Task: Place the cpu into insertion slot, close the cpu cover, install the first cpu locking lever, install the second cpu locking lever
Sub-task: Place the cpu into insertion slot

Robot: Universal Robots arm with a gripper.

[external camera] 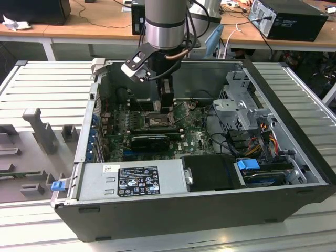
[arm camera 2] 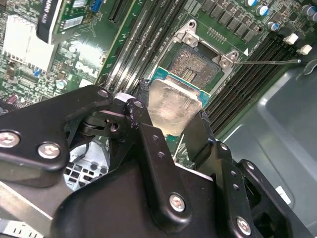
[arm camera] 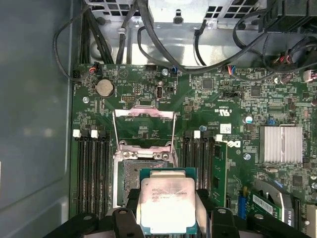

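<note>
1. I have the cpu (arm camera: 166, 198) pinched by two opposite edges in the gripper (arm camera: 166, 214). The fingers (arm camera: 204, 206) are clamped on it, with its metal lid facing the wrist cameras.
2. I judge the step in hand to be the placing. The chip hangs over the insertion slot (arm camera: 130, 176) and is not seated. In the first wrist view it overlaps the slot's near edge, and much of the brownish pin field lies bare beyond it.
3. The cpu cover (arm camera: 143, 113) stands swung open on the slot's far side, so the way down looks free. In the second wrist view a thin locking lever (arm camera 2: 267, 62) juts out from a corner of the slot, unhooked.
4. To do this well I would square the chip's edges to the slot's frame and centre it. Then I would keep it level and lower it straight down without sliding, because those pins would bend easily. I cannot make out the keying notches, so I would confirm orientation before contact.
5. Memory slots (arm camera: 91, 166) flank the insertion slot on both sides, so the fingers have little room beside the frame. I would let go only once the chip lies flat, and I would not press.
6. In the exterior view the arm (external camera: 165, 23) drops near-vertically into the open computer case (external camera: 294, 152). Its wrist points down, and the gripper sits just above the slot, slightly toward the exterior view's right of it.
</note>
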